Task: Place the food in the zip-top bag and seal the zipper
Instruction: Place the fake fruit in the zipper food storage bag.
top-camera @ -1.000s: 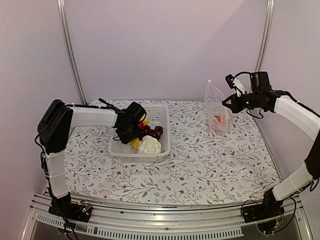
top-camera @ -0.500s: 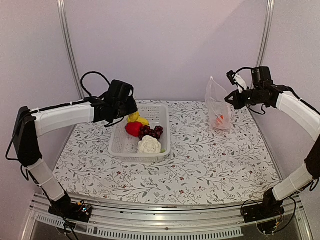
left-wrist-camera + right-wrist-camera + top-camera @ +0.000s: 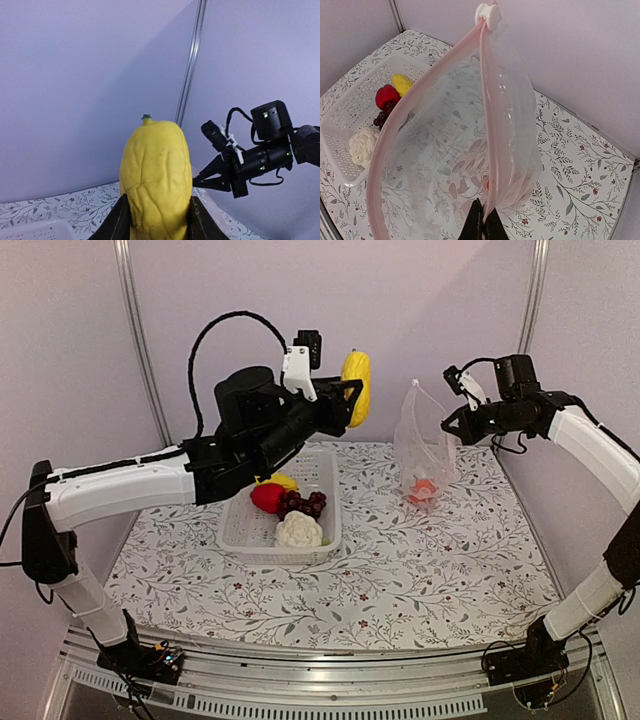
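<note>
The left gripper [image 3: 345, 402] is clamped on a yellow squash-like piece, held high near the bag [image 3: 425, 445], which the right gripper [image 3: 450, 425] pinches by its edge, mouth hanging open. One orange piece [image 3: 424, 486] is inside, too blurred to name. Red fruit [image 3: 266, 497], grapes [image 3: 305, 504], cauliflower [image 3: 299, 530] and a yellow piece [image 3: 283, 481] wait in the basket [image 3: 330, 525], and the zipper [image 3: 489, 130] is unsealed.

Yellow squash-like piece, clear pink-edged bag [image 3: 421, 440], white basket [image 3: 240, 531], floral-print table [image 3: 430, 560], red fruit [image 3: 266, 497], white cauliflower [image 3: 299, 530]
</note>
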`<state>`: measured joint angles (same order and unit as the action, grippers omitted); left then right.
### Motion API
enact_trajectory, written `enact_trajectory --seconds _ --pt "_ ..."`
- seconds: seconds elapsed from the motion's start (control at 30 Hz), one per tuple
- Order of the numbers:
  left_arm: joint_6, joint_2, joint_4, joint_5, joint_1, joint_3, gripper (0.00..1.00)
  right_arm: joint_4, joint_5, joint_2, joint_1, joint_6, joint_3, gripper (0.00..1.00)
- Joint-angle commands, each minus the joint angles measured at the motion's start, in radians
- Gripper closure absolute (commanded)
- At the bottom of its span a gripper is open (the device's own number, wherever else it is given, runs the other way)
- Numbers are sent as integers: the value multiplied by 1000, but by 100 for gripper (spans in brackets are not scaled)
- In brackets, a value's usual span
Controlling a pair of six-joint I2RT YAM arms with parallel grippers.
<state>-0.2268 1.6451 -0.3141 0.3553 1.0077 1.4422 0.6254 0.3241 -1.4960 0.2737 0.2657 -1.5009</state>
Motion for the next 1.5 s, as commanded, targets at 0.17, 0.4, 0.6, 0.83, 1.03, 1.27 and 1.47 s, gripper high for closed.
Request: enact_trajectory --seconds 0.17,0.4,0.6,0.83,1.03,1.27,1.47 --pt "253 171 -251 -53 114 173 69 115 46 -44 87 5 -128 100" --pt "355 322 -299 -5 142 286 68 177 172 -42 90 -34 -171 100" --pt "392 437 -250 23 143 383 68 187 204 -32 90 -40 -168 100" --pt "384 491 -218 99 145 420 55 196 208 -20 89 -55 -174 100" --pt "390 481 -216 161 145 419 11 235 141 -36 81 -57 -224 100" --pt "365 345 -261 122 160 312 6 260 45 -113 -36 -50 -340 100" --pt "302 195 -280 120 166 106 6 182 -207 -165 -136 14 -417 100"
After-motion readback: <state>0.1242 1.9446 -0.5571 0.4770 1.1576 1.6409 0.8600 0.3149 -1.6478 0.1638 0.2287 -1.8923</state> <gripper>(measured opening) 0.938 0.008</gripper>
